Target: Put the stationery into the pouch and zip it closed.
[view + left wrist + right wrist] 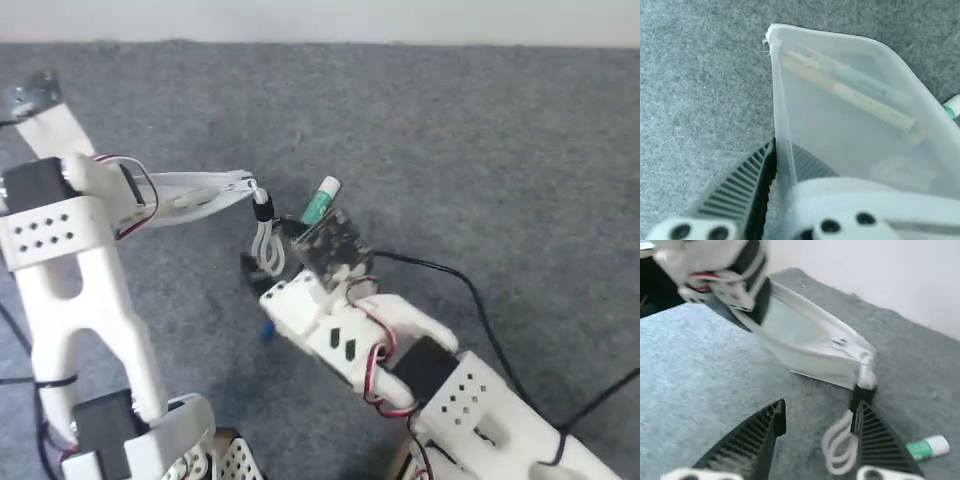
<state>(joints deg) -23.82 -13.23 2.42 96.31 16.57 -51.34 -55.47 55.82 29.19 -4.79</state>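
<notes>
A translucent white pouch [205,192] is held off the grey carpet, and my left gripper [140,200] is shut on its end. In the left wrist view the pouch [840,115] sits between the jaws of the left gripper [785,165], with pens [850,95] showing through its wall. A white cord loop [840,447] hangs from the zipper pull at the pouch's far end [862,375]. My right gripper [820,412] is open just under that end, the cord beside one finger [875,435]. A green-and-white tube [322,200] lies on the carpet beyond the right gripper [262,268].
Grey carpet [450,130] covers the table, with free room at the back and right. A small blue item [268,330] peeks out under the right arm. A black cable [470,290] runs along the right arm. A white wall [880,275] stands behind.
</notes>
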